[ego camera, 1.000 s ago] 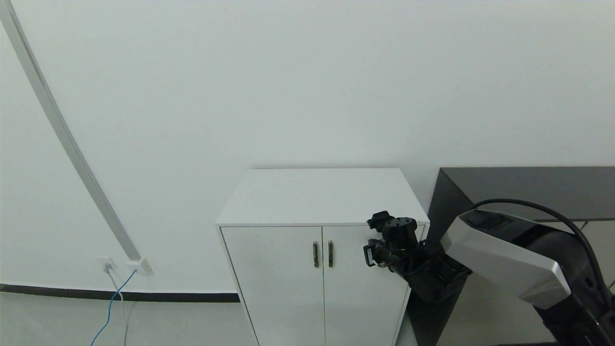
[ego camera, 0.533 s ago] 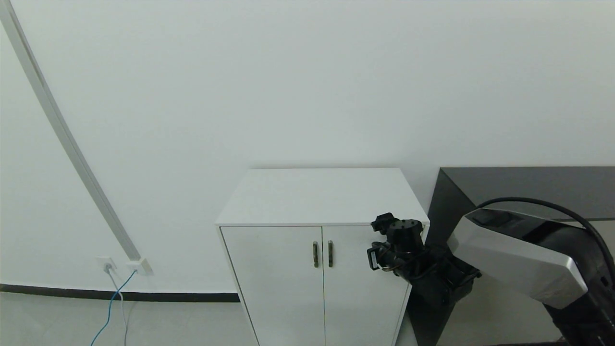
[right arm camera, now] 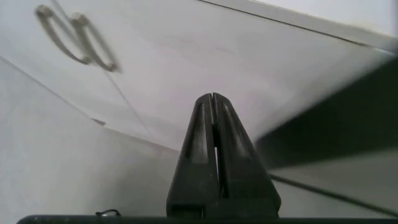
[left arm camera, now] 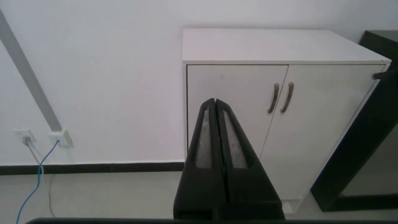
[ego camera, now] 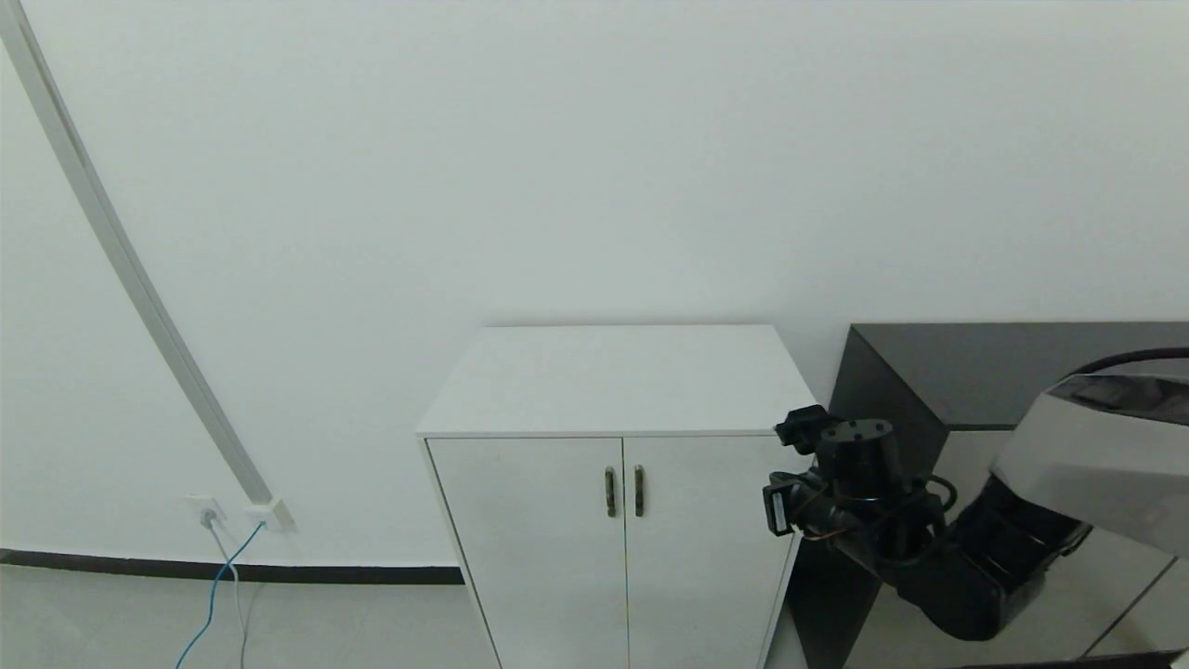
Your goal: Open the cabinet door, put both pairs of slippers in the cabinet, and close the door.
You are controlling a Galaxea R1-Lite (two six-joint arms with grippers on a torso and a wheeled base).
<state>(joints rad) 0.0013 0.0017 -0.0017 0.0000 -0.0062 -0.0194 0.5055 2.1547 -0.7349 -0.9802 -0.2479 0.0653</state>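
Observation:
The white cabinet stands against the wall with both doors shut. Its two slim vertical handles sit side by side at the middle seam. My right arm's black wrist hangs level with the cabinet's upper right corner, just off the right door's outer edge. In the right wrist view the right gripper is shut with nothing in it, pointing at the right door and the floor below. The left gripper is shut and empty, held back from the cabinet, aimed at the left door.
A dark grey low unit stands right beside the cabinet. A wall socket with blue and grey cables hangs at the lower left. A slanted grey conduit runs down the wall. Open floor lies before the cabinet.
My right arm has swung to the right, from in front of the right door out to the cabinet's right edge. The doors stay shut; the left arm shows no earlier frame.

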